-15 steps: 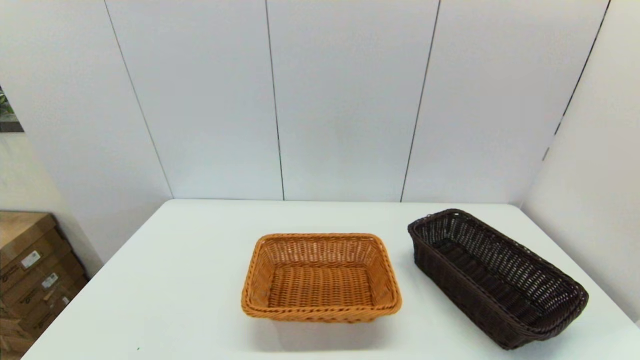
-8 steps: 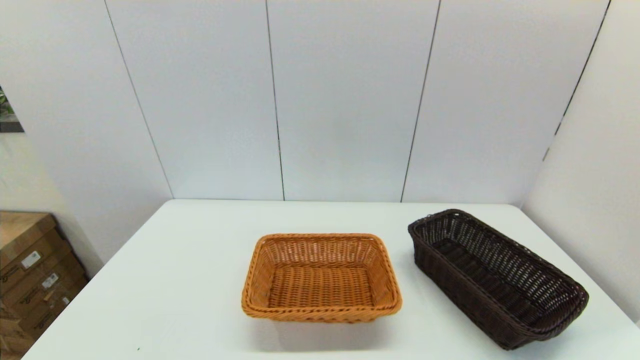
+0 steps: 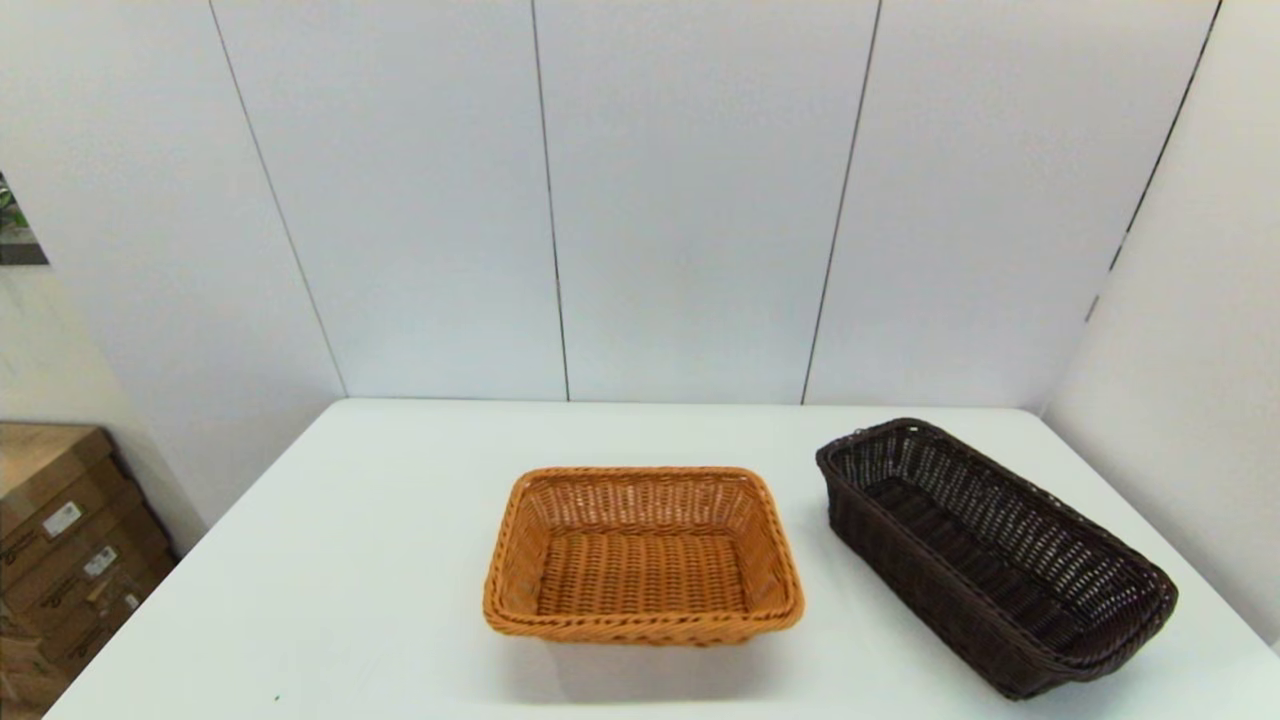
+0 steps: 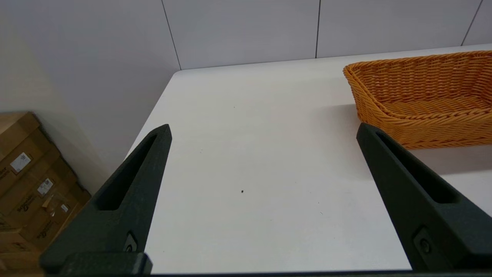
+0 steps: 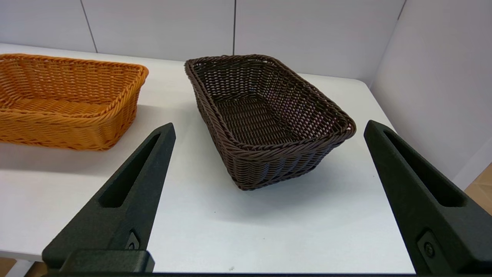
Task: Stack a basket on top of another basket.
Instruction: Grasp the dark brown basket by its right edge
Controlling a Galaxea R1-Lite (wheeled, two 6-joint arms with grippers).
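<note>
At the far left, off the table (image 3: pixel 350 560), you have cardboard boxes (image 3: pixel 70 560) on the floor; leave them out of your plan. Your left gripper (image 4: pixel 263 130) hangs back at the table's near left edge, fingers spread wide with nothing between them, the orange basket (image 3: pixel 642 555) off toward the middle; park it there. The orange basket sits upright near the table's centre, well back from the front edge, its long side facing you. To its right, apart from it with a strip of bare table between, the brown basket (image 3: pixel 990 555) lies upright at an angle, its far end turned toward the orange one. Your right gripper (image 5: pixel 269 125) hovers short of the brown basket's near end, fingers spread wide and empty, so the reach looks like the step in hand. Bring the right gripper down over one rim, probably the near short wall, one finger inside and one outside, and close firmly; the open weave likely gives a little. Expect the far end to sag on the lift, so raise it well above the orange rim before carrying left. Turn it to match the orange basket's lines, then lower it squarely.
</note>
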